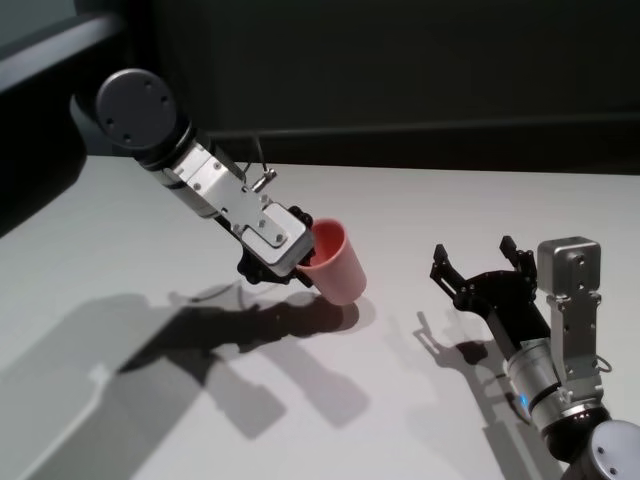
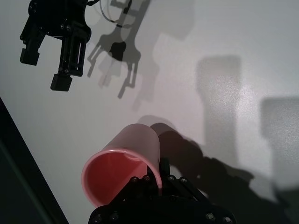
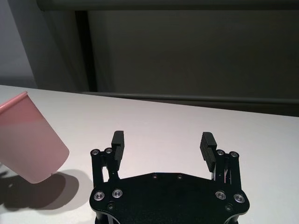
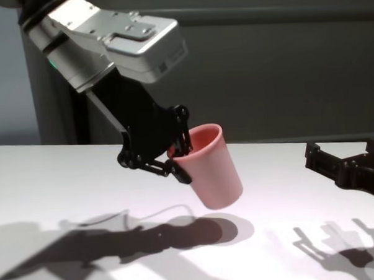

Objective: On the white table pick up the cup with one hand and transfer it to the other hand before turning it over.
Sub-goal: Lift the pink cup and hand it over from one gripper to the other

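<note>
The pink cup [image 1: 337, 265] hangs tilted above the white table [image 1: 420, 200], its base pointing down toward the right and its shadow lying on the tabletop below. My left gripper [image 1: 306, 263] is shut on the cup's rim, one finger inside and one outside, as the left wrist view shows at the cup [image 2: 133, 149]. To the cup's right, my right gripper [image 1: 475, 250] hovers low over the table with its fingers spread wide and nothing between them. In the right wrist view the cup [image 3: 28, 140] is off to one side of the right gripper [image 3: 162, 137], apart from it.
A dark grey wall panel [image 1: 400, 70] runs along the table's far edge. Arm shadows fall across the left front of the tabletop [image 1: 180, 350]. No other objects lie on the table.
</note>
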